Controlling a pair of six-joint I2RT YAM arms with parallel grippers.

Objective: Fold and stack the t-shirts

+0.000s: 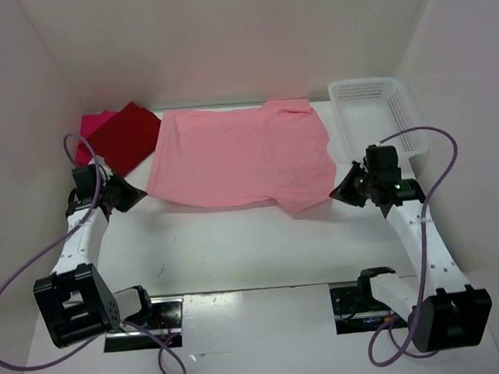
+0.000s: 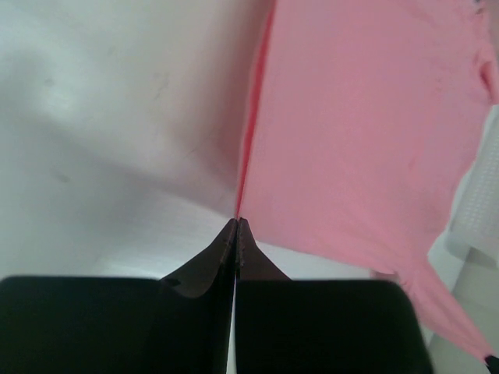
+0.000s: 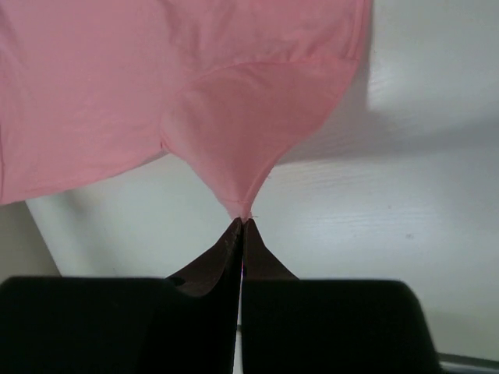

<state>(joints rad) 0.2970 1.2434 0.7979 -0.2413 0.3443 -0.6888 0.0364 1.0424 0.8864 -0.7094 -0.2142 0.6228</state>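
**Item 1. Left gripper (image 1: pixel 138 195).** Jaws pressed together, pinching the near corner at the hem end of the salmon-pink t-shirt (image 1: pixel 235 158). In the wrist view one edge of the cloth runs straight away from the fingertips (seen as a thin, darker pink line). The body of the shirt spreads ahead of them and to their right.

**Item 2. Right gripper (image 1: pixel 338 192).** Jaws pressed together, pinching the tip of a sleeve. The cloth is drawn to a point at the fingertips and fans out ahead and to their left. A shadow falls on the table (image 1: pixel 236 239) past the sleeve (to the right of it in the wrist view).

**Item 3. Salmon-pink t-shirt.** Spread wide between the two grippers and reaching beyond both towards the far wall. It lies sideways, with the straight hem on the left gripper's side and the sleeves on the right gripper's side.

**Item 4. Dark red t-shirt (image 1: pixel 128 137).** Beyond the left gripper, just beside the salmon-pink shirt's hem. Whether the two touch cannot be told.

**Item 5. Magenta t-shirt (image 1: pixel 93 124).** Farther from the left gripper than the dark red one and partly under it (only a corner shows).

**Item 6. White mesh basket (image 1: pixel 358 84).** Beyond the right gripper, just past the shirt's far sleeve.
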